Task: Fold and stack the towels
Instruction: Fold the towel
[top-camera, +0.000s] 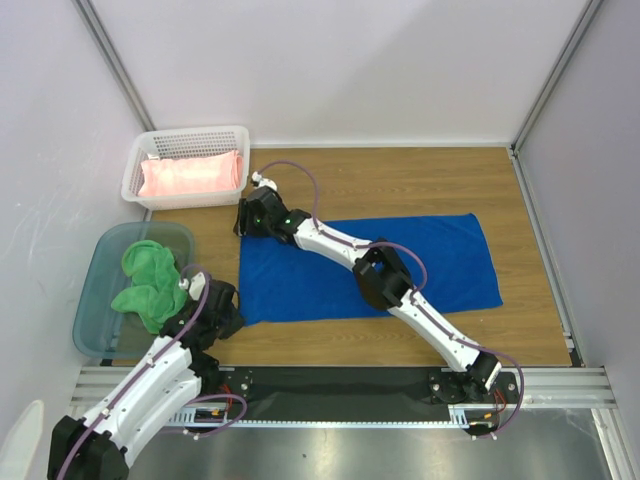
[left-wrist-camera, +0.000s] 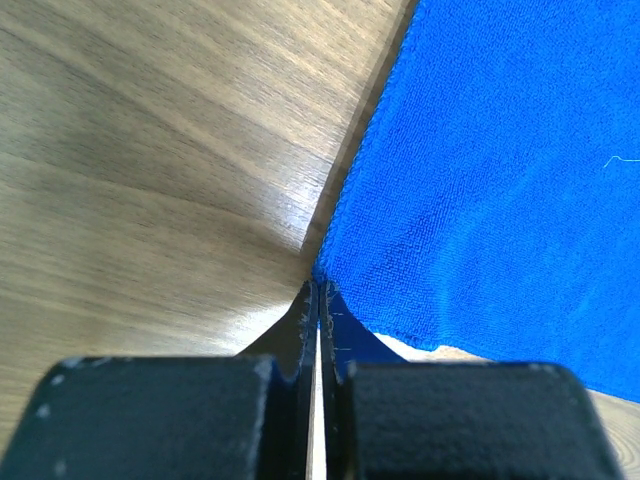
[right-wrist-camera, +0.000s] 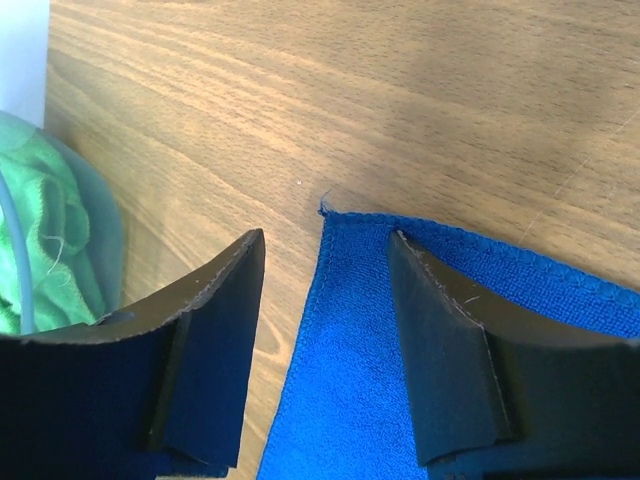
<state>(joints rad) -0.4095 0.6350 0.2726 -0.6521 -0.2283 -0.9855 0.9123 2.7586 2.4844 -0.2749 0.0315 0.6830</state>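
Observation:
The blue towel (top-camera: 450, 262) lies spread flat across the wooden table. At its near-left corner (left-wrist-camera: 335, 262), my left gripper (top-camera: 236, 315) (left-wrist-camera: 318, 290) is shut, the jaws pressed together with the corner pinched at their tips. My right gripper (top-camera: 246, 227) (right-wrist-camera: 325, 237) reaches across to the towel's far-left corner (right-wrist-camera: 340, 300) and stands open astride it, one finger over bare wood and one over cloth. A crumpled green towel (top-camera: 148, 280) (right-wrist-camera: 45, 240) sits in the teal tub (top-camera: 100, 250). The folded pink towel (top-camera: 190, 175) lies in the white basket (top-camera: 190, 135).
Basket and tub stand along the table's left side, the tub close to my left arm. White walls enclose the table on three sides. The right arm (top-camera: 395, 285) stretches diagonally over the blue towel. A metal rail (top-camera: 330, 385) runs along the near edge.

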